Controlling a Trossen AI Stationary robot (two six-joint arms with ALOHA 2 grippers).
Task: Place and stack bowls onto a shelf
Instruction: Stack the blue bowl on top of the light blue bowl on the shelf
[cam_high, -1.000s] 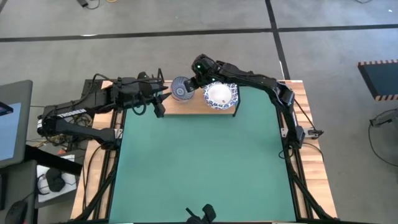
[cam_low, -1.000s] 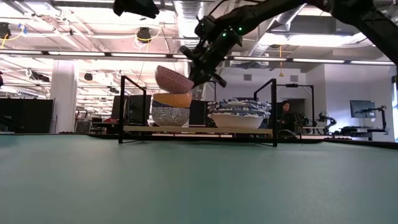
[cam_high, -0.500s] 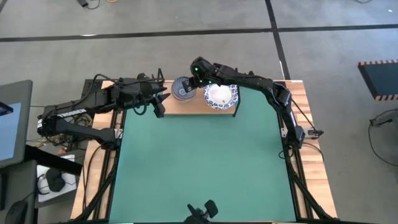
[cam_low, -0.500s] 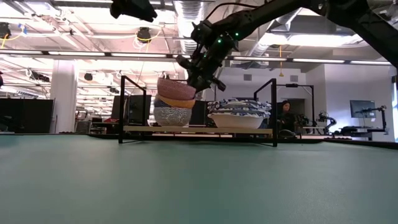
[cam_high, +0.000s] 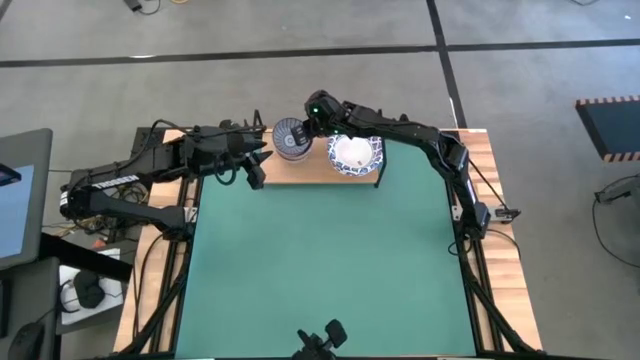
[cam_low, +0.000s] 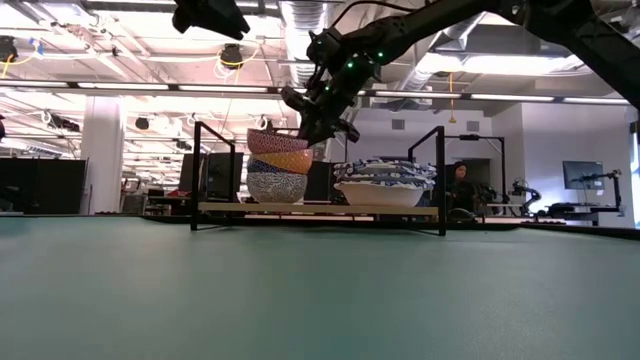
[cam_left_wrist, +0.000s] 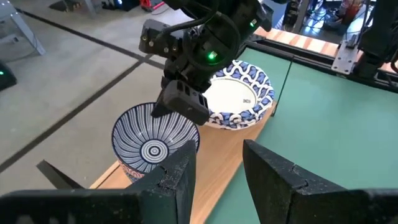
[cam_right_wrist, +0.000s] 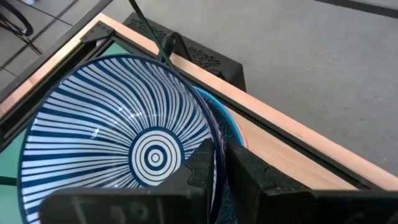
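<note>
Right pincer (cam_low: 318, 118) pinches the striped bowl's (cam_high: 289, 137) rim atop the small stack (wide stack (cam_low: 384, 182) done); release remains.

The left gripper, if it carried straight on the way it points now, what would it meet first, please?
Probably the right gripper or its wrist; the left gripper, open, aims at it, though depth is unclear.

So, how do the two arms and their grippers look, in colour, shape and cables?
Both arms are dark, almost black, built of jointed segments with black cables running along them. The right arm shows a small green light near its wrist. The left gripper has two dark, flat, blocky fingers. The right gripper has matching dark fingers.
</note>
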